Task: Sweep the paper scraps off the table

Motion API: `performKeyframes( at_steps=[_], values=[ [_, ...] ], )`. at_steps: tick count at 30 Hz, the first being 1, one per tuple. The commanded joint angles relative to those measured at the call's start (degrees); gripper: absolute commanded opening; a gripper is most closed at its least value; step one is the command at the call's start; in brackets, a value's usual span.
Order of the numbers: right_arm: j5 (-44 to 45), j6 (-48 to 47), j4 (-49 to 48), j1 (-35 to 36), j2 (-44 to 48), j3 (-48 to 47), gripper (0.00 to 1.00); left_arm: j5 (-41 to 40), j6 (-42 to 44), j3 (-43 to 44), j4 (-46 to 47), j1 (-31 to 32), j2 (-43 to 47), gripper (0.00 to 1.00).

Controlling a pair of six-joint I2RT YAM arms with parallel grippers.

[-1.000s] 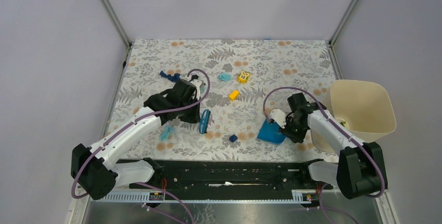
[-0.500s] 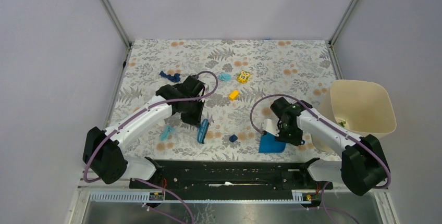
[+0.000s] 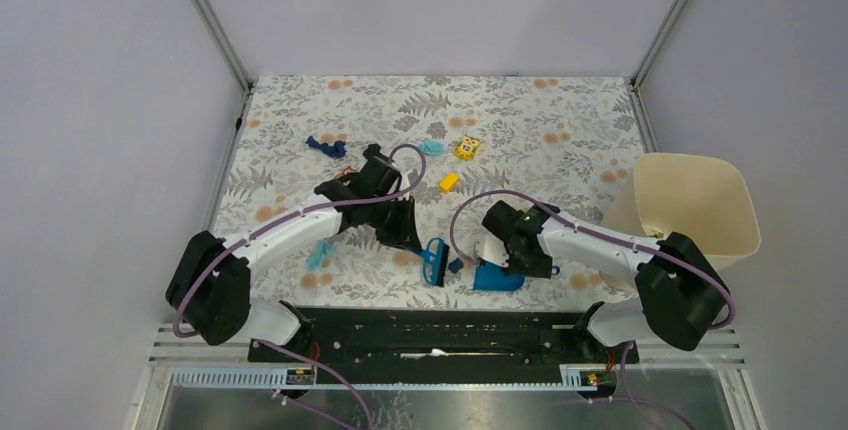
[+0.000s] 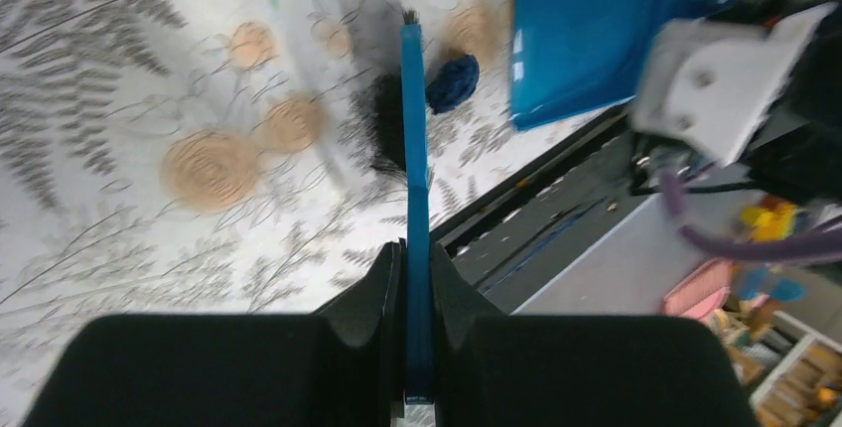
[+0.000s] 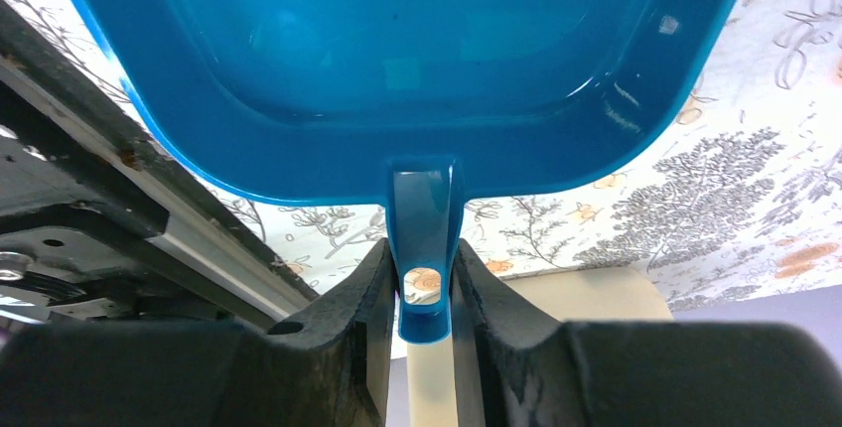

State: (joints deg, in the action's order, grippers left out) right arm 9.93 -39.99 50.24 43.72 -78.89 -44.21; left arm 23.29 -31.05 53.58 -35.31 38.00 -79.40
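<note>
Top external view: I work close to the near edge of the table (image 3: 560, 120), and the black rail (image 3: 420, 325) is just in front of it. My left pincer (image 4: 415, 253) is closed on the thin blue brush (image 4: 412, 129). My right pincer (image 5: 424, 263) clamps the handle of the blue dustpan (image 5: 417, 60). One dark blue scrap (image 4: 453, 82), small and wrinkly, lies just beside the brush, between it and the dustpan. Other paper scraps, a light cyan one (image 3: 320, 254) and a dark blue one (image 3: 325, 144), lie well apart on the left side.

light: bright, even | shadows: soft | top view: sharp | left wrist: motion blur | right wrist: glare on dustpan (image 5: 417, 50)
</note>
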Motion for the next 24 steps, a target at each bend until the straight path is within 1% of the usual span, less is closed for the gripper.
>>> performKeyframes(
  at_steps=[1,4,6,9,13,15,18,21,24],
  values=[
    [-0.64,3.75,0.29,2.67,-1.26,0.02,0.0,5.93,-9.81,-2.98,15.12,1.13,-2.01,0.0],
    [-3.93,4.72,0.46,3.57,-0.86,-1.28,0.0,10.62,-14.17,-4.19,23.0,2.24,-2.74,0.0],
    [-5.39,5.22,0.7,3.71,-0.48,-2.02,0.0,11.58,-14.63,-2.91,23.7,2.82,-2.68,0.0],
    [-5.66,5.44,0.55,3.73,0.24,-2.0,0.0,11.07,-12.39,-0.58,20.52,2.82,-0.98,0.0],
    [-5.94,5.54,-0.64,3.68,1.05,-0.96,0.0,8.02,-7.45,2.93,12.51,2.84,1.77,0.0],
    [-6.27,5.91,-1.19,3.74,0.97,-0.65,0.0,2.62,-4.2,5.55,5.49,2.87,2.79,0.0],
    [-7.12,6.03,-1.77,3.74,1.28,-0.41,0.0,-11.22,-0.42,10.69,-8.8,2.86,3.95,0.0],
    [-7.62,5.97,-2.05,3.79,1.18,-0.44,0.0,-21.16,2.0,14.7,-18.2,2.83,5.09,0.0],
    [-7.56,5.95,-2.87,3.89,0.58,0.01,0.0,-28.42,2.87,17.28,-25.13,2.83,5.03,0.0]
  ],
)
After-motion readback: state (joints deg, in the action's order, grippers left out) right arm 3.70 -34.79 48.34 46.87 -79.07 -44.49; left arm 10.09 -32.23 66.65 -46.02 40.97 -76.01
